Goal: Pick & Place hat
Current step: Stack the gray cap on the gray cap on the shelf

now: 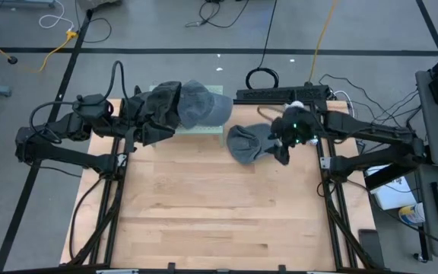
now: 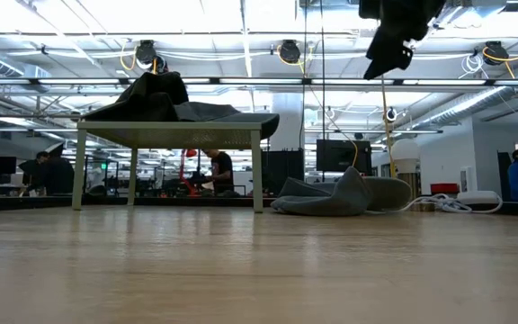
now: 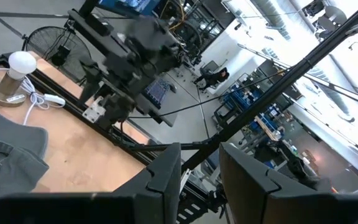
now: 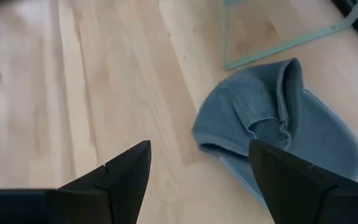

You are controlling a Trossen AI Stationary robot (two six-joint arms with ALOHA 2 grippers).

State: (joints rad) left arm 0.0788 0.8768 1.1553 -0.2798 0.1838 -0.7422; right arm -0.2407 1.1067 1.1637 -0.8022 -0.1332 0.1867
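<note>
Lying on table (image 1: 204,213): hat (image 1: 245,143); right hand (image 4: 197,177) spread above.

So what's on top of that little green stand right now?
A grey hat lies on the stand, with the left gripper over a black hat beside it. How much of the black hat sits under the arm is hidden. A third hat lies on the table, below the open right gripper.

Crumpled grey-blue hat (image 1: 248,142) flat on the wooden table (image 1: 204,221), beside the small stand (image 1: 204,129).
</note>
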